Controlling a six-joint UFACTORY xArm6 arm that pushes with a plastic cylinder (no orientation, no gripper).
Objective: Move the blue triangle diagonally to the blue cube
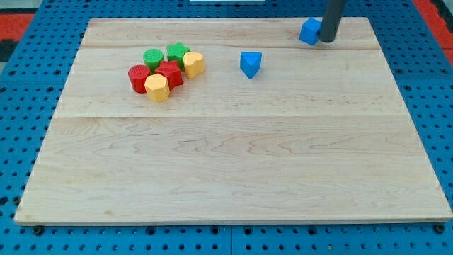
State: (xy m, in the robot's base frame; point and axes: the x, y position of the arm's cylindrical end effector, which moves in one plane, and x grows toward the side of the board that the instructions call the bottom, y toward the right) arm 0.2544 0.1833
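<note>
The blue triangle (250, 64) lies on the wooden board (233, 163) a little right of centre, in the upper part of the view. The blue cube (309, 32) sits near the board's top edge, up and to the right of the triangle. My tip (328, 39) stands right beside the blue cube, touching or nearly touching its right side. The rod rises out of the view's top. The tip is well apart from the blue triangle.
A tight cluster sits at the upper left: a green cylinder (153, 58), a green star (177, 52), a red cylinder (139, 78), a red block (170, 74), a yellow block (194, 64) and a yellow block (157, 88). Blue pegboard (21, 85) surrounds the board.
</note>
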